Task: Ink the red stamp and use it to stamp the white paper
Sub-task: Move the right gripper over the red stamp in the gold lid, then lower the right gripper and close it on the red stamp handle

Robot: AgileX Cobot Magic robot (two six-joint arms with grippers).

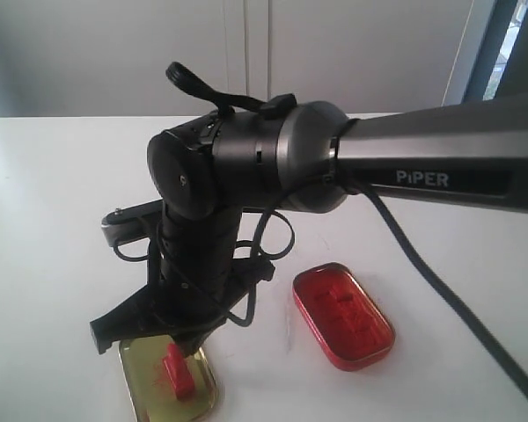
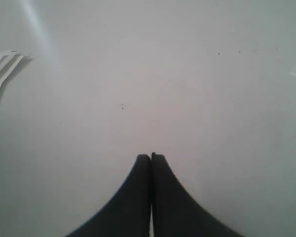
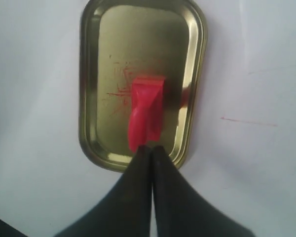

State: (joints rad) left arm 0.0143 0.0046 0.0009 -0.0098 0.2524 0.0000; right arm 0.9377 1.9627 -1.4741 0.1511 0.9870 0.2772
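At the near left of the table [image 1: 53,176], the red stamp [image 3: 147,111] stands in the gold lid [image 3: 96,74]. Our right gripper [image 3: 149,148] hangs just over its handle, jaws pressed together and holding nothing that we can see. To the right, slightly farther, the red ink tin [image 1: 343,318] lies open. Our left gripper [image 2: 150,158] is closed and empty over the tabletop. We cannot make out the white paper, so we judge that grasping, inking and stamping all remain.
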